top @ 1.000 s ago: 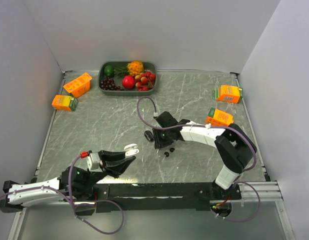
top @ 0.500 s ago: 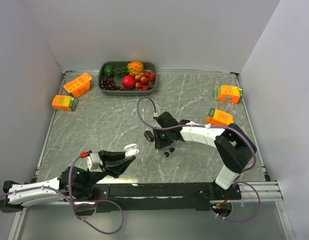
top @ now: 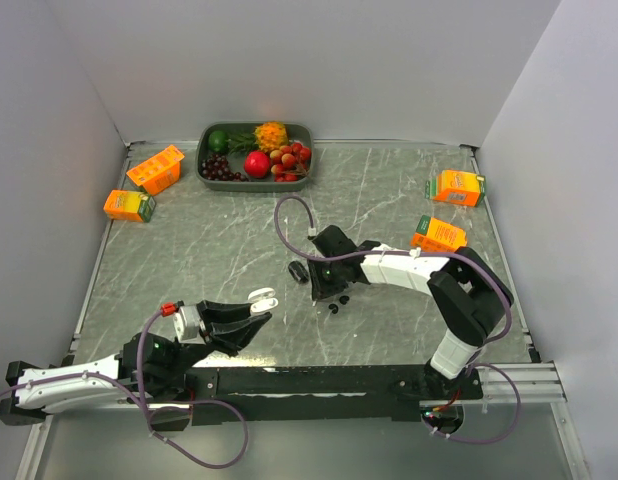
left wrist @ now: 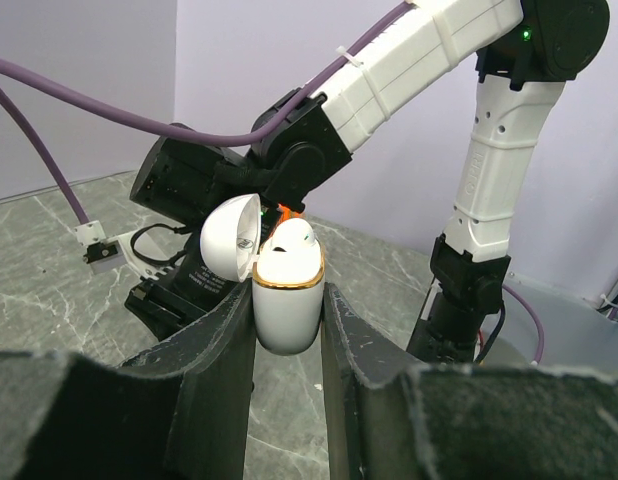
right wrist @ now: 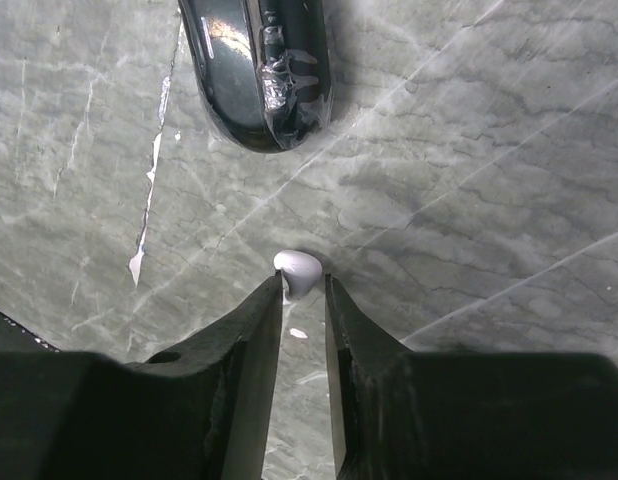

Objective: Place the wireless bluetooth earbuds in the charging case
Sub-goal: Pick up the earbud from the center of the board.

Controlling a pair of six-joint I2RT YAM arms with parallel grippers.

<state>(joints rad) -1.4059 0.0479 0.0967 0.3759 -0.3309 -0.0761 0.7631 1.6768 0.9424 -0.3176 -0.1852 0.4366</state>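
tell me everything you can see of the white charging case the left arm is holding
The charging case is a small, rounded, glossy white shell, plastic by its look, with a thin gold band round its mouth. Its domed lid is flipped open and leans to the left in the left wrist view, joined at the rim. A white earbud appears to sit inside. The case stands upright in the air, clamped at its sides by the left gripper.

The table (top: 189,250) (grey, marble-veined) carries a fruit tray (top: 202,166) far back, orange cartons (top: 155,169) left and right, black earbuds (top: 338,304) centrally.
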